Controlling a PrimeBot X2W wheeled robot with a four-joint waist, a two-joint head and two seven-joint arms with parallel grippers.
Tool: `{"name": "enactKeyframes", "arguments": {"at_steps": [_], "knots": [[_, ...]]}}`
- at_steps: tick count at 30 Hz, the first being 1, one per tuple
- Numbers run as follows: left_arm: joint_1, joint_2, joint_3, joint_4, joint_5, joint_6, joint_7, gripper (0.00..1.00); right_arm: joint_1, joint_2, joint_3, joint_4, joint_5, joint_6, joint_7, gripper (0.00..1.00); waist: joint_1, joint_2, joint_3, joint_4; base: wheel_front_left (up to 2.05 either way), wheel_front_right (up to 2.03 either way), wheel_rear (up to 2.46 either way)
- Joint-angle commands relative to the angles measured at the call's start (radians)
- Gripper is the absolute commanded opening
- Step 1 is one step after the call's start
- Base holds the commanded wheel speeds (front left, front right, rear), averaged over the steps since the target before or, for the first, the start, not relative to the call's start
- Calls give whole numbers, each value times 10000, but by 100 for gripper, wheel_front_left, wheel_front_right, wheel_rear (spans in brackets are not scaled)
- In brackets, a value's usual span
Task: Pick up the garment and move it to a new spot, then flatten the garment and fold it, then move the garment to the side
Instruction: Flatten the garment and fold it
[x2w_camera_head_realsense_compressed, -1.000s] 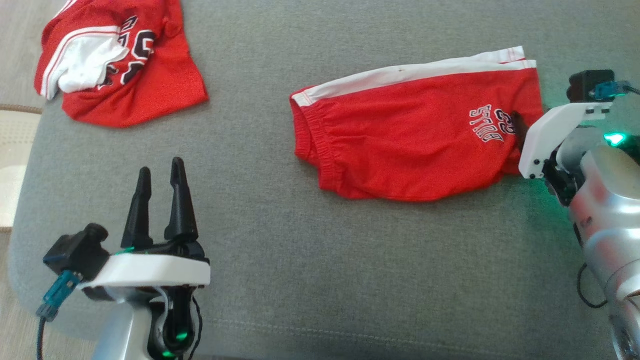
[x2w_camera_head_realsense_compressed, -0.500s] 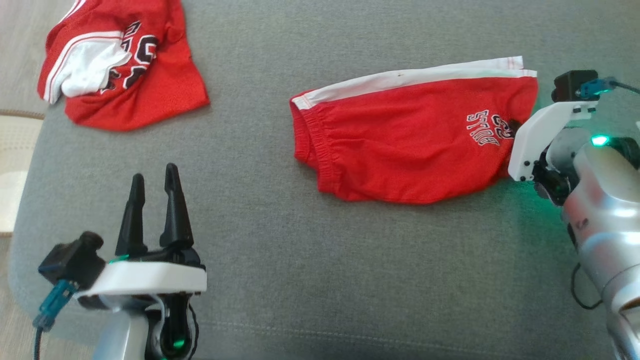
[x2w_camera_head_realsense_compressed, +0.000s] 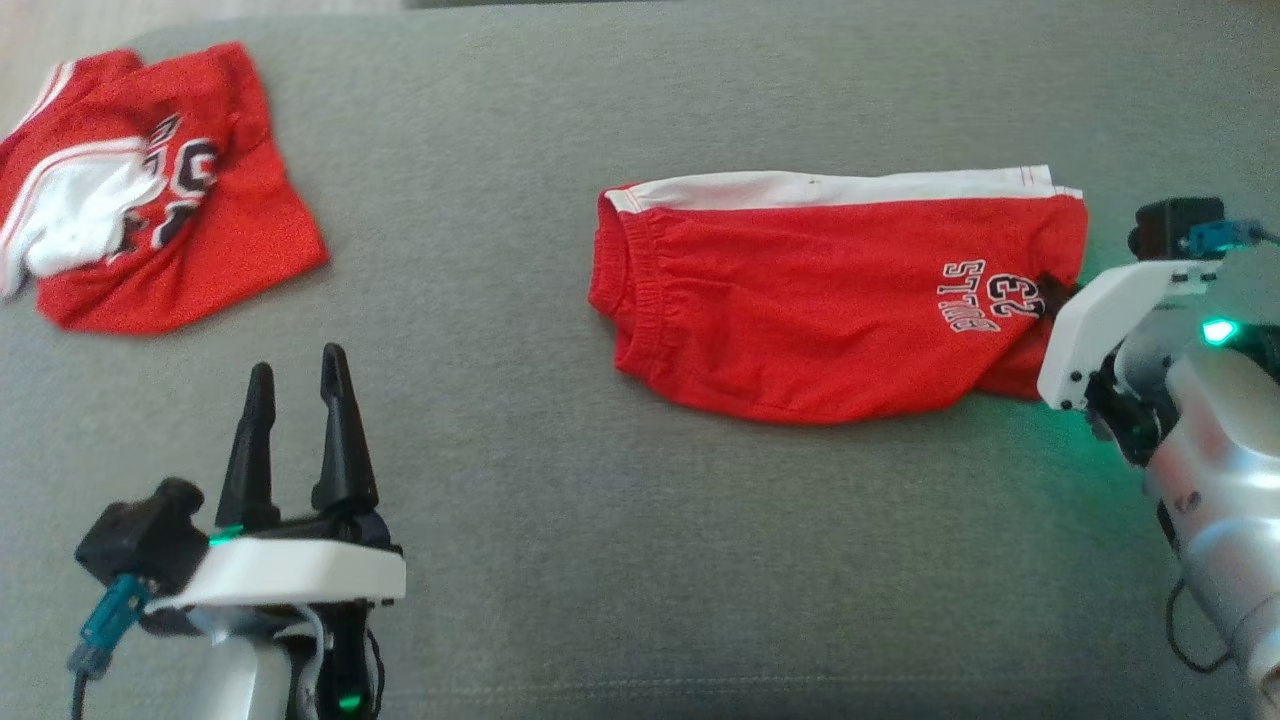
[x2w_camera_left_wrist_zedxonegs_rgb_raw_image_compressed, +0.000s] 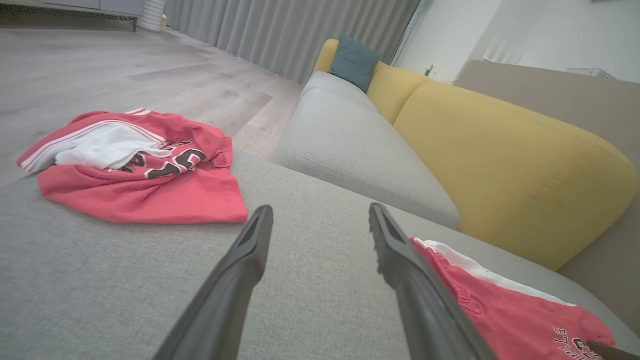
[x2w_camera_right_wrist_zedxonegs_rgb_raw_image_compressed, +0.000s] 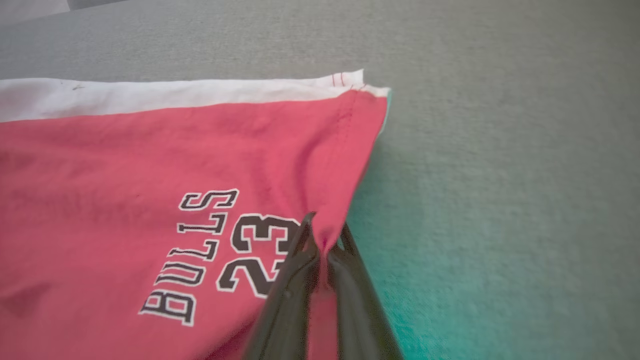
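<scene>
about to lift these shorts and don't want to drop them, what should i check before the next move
1. Right gripper shut on the hem of the red fabric shorts with a white side stripe: ok.
2. Both layers pinched: cannot tell.
3. Left gripper open, apart from the shorts: ok.
4. Crumpled red and white jersey lies apart from the shorts: ok.
5. Room on the grey fabric cushion between the two garments for a new spot: ok.

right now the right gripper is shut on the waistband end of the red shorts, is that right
Not quite: the right gripper is shut on the red shorts at the leg hem beside the 23 print, not the waistband end. The right wrist view shows it.
</scene>
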Motion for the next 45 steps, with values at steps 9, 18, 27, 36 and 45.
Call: {"name": "enactKeyframes", "arguments": {"at_steps": [9,18,27,36,45], "knots": [[129,33,314,-344,558,-147,-122,100,470,-368,294,-704,565,65,-597,0,0,-1,-305,-1033,0,0,0],[173,28,152,-152,557,-166,-122,100,125,40,784,-1177,493,65,-966,0,0,-1,-588,-833,0,0,0],[494,26,153,-35,802,-124,-122,100,-79,1002,2102,-2583,696,65,-780,0,0,-1,-1108,-165,0,0,0],[587,25,-167,41,694,-126,-122,100,-42,1690,2707,-2451,998,65,-531,0,0,-1,-1090,538,0,0,0],[489,25,-368,101,502,-26,-122,100,-323,2095,3043,-1319,994,65,-715,13,0,-1,-937,1029,0,0,0]]}}
